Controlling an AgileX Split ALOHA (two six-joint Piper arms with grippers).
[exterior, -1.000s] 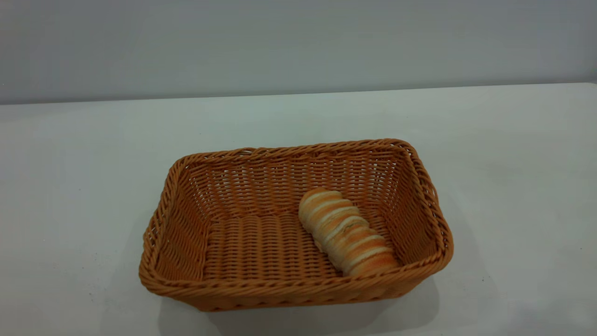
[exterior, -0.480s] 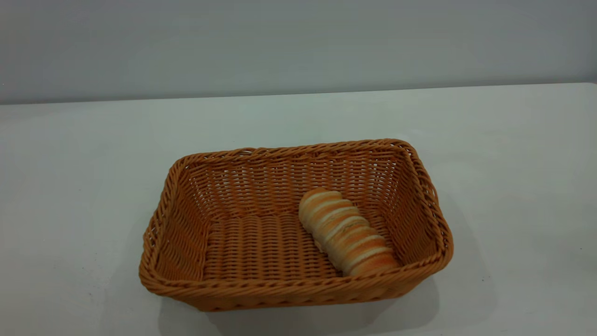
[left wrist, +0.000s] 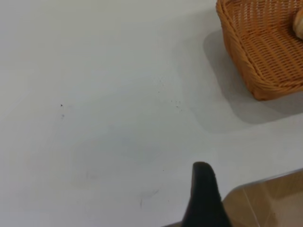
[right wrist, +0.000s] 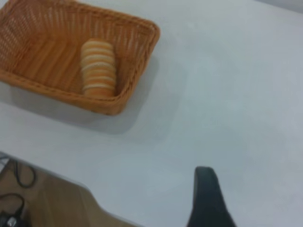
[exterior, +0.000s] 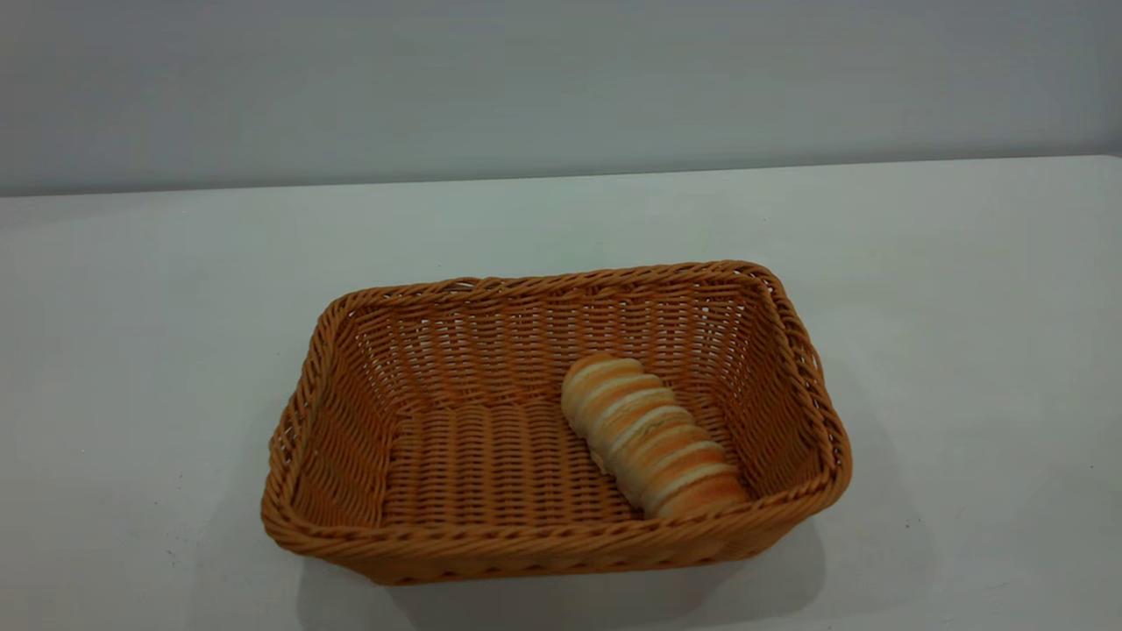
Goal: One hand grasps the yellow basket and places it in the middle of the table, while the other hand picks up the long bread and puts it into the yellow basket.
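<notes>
The yellow basket [exterior: 543, 548] stands near the middle of the table [exterior: 964, 307]. The long bread [exterior: 653, 438] lies inside it, at its right end, slanting toward the front right corner. Neither gripper shows in the exterior view. In the left wrist view the basket's corner [left wrist: 265, 52] is far off, and only a dark part of my left gripper [left wrist: 203, 198] shows, above the table's edge. In the right wrist view the basket [right wrist: 57, 94] with the bread [right wrist: 98, 68] lies far off, and only a dark part of my right gripper [right wrist: 208, 201] shows, above bare table.
The table's edge and brown floor [left wrist: 270, 203] show in the left wrist view. Floor with dark cables [right wrist: 19, 189] shows past the table's edge in the right wrist view. A grey wall [exterior: 561, 88] stands behind the table.
</notes>
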